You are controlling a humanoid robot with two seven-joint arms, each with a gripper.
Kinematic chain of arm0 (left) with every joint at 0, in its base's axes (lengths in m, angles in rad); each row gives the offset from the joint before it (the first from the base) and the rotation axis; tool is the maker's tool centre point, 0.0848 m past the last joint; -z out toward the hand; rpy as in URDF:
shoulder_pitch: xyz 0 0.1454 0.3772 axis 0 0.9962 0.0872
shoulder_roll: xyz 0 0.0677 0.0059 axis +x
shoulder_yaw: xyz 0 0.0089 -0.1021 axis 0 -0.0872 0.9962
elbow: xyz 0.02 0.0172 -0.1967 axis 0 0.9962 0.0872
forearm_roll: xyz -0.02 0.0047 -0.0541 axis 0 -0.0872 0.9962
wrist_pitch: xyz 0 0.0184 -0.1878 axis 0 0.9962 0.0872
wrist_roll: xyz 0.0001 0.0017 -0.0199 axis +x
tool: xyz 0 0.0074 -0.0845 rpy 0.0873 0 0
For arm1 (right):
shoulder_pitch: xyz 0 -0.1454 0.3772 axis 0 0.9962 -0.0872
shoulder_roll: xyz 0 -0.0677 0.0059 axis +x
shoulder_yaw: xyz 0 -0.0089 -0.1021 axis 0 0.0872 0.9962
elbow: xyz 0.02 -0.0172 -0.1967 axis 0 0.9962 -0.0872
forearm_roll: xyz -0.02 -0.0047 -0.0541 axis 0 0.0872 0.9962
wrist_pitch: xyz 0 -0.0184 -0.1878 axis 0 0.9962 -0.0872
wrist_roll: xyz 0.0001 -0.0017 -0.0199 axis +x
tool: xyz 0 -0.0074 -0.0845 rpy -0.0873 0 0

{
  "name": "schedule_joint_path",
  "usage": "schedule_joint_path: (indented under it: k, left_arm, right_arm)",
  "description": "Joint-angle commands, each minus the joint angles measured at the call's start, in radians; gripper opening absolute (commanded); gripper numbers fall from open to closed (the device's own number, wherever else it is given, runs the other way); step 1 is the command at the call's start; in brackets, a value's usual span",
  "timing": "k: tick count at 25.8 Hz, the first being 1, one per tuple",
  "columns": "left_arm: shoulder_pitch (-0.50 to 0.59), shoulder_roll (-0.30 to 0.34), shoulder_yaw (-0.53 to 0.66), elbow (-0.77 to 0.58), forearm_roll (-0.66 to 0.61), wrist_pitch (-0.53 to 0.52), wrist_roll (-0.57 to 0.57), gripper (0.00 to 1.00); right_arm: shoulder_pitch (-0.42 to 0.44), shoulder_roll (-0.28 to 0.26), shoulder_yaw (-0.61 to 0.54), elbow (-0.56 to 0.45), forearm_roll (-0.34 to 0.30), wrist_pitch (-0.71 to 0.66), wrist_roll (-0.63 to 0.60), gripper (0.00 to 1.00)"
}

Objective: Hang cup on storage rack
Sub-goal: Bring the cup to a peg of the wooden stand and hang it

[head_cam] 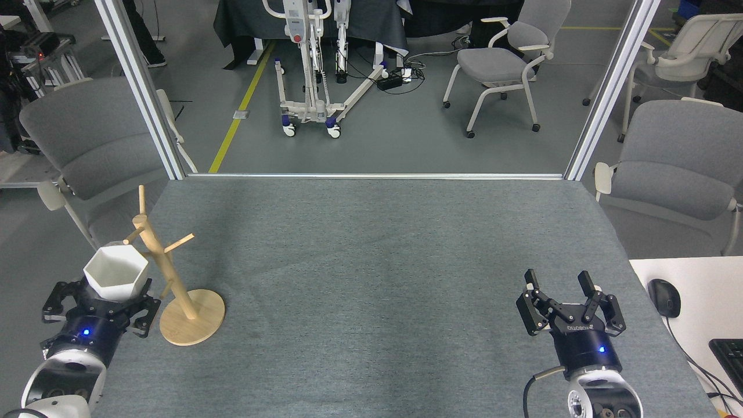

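Observation:
The white hexagonal cup is upright at the table's left edge, mouth up, its lower part gripped by my left gripper, which is shut on it; the fingertips are hidden under the cup. The cup's right side is close against the post of the wooden storage rack, whose round base rests on the grey table. One low peg reaches over the cup's far rim; whether they touch is unclear. My right gripper stands open and empty near the table's front right, far from the rack.
The grey felt table stretches between the two arms. A white desk with a mouse and keyboard adjoins the right edge. Grey chairs stand beyond the left and right edges, with metal frame posts at the far corners.

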Motion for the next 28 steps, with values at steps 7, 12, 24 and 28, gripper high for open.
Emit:
schedule_joint_path:
  k: [7, 12, 24, 28]
  left_arm:
    - [0.006, -0.026, -0.003, 0.054, 0.007, 0.007, 0.006, 0.98]
    - [0.009, -0.055, -0.003, 0.127, 0.007, 0.011, 0.008, 0.98]
    - [0.034, -0.199, -0.003, 0.187, 0.034, -0.009, 0.131, 0.99]
    - [0.034, -0.331, -0.017, 0.130, 0.037, -0.042, 0.204, 0.99]
  right_arm:
    - [-0.002, 0.005, 0.006, 0.002, 0.000, 0.000, 0.005, 0.99]
    - [-0.002, 0.005, 0.006, 0.002, 0.000, 0.000, 0.005, 0.99]
    - [0.000, 0.006, 0.002, 0.002, 0.000, 0.005, 0.003, 0.99]
    - [0.000, 0.003, -0.001, 0.002, 0.000, 0.009, 0.001, 0.99]
